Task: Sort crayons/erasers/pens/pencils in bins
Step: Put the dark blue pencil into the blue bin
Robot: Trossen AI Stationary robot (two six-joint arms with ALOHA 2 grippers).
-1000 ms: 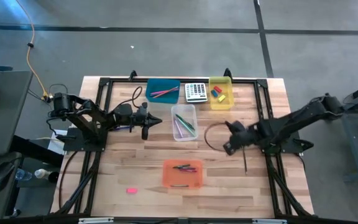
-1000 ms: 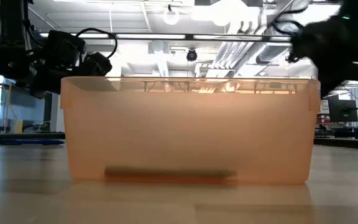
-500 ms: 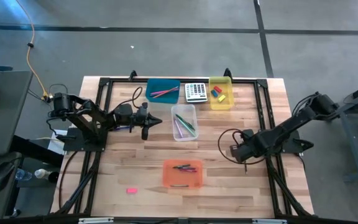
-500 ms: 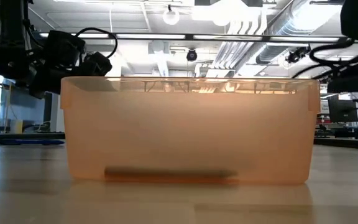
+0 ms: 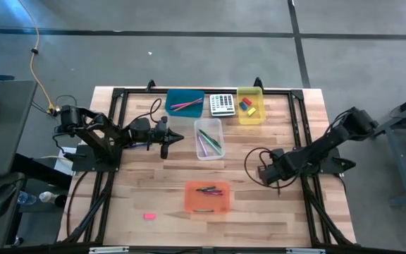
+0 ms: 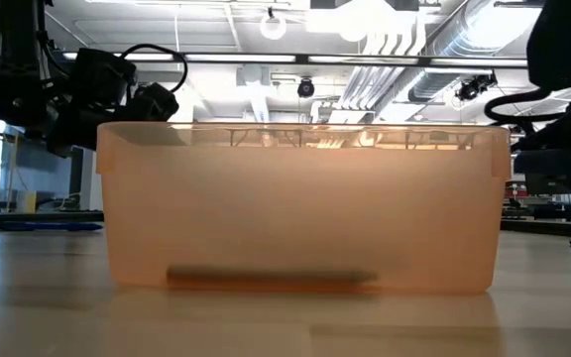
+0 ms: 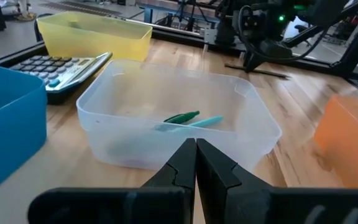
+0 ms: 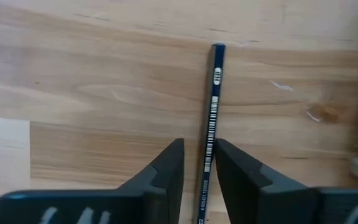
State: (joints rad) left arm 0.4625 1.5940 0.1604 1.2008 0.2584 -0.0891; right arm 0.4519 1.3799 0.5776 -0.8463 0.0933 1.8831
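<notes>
Pencil (image 8: pixel 212 118), dark blue, flat on the table (image 8: pixel 73 93), lengthwise between the right end effector's (image 8: pixel 199 163) spread fingers.

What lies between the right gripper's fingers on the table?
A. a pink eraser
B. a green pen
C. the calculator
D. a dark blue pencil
D: the right wrist view shows the right gripper open, with a dark blue pencil lying on the wood between its fingers.

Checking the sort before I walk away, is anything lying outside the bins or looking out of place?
Yes. A pink eraser lies alone on the table near the front left edge, outside every bin. A dark pencil lies on the wood between the right gripper's open fingers. A calculator sits between the teal bin and the yellow bin.
</notes>
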